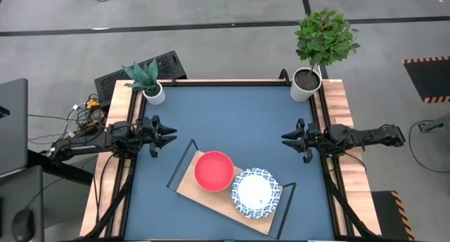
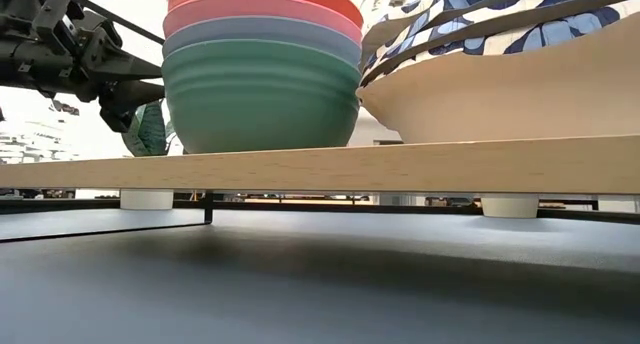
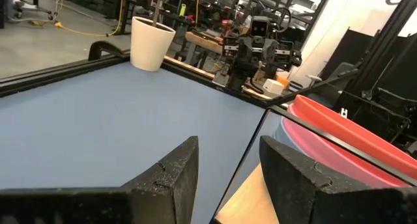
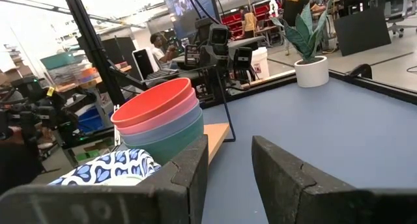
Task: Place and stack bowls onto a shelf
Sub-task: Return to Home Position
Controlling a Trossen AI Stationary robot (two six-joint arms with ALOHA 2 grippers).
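Note:
The light-wood shelf [image 1: 211, 201] lies slanted on the near middle of the blue table. On it stands a stack of coloured bowls [image 1: 214, 170], red on top and teal-green at the bottom [image 2: 260, 99]. Next to it sit the white bowls with blue patterned rims [image 1: 255, 193], nested one in the other [image 2: 500, 44]. My left gripper [image 1: 172, 136] hovers open at the table's left side, pointing toward the middle. My right gripper [image 1: 285, 138] hovers open at the right side, facing it. In the wrist views the left gripper [image 3: 228, 146] and the right gripper [image 4: 229, 142] hold nothing.
Two plants in white pots stand at the far corners, one on the left [image 1: 153, 93] and one on the right [image 1: 306, 84]. Bare blue tabletop [image 1: 232, 115] lies between the grippers and the far edge. A person [image 4: 159, 45] sits in the room beyond.

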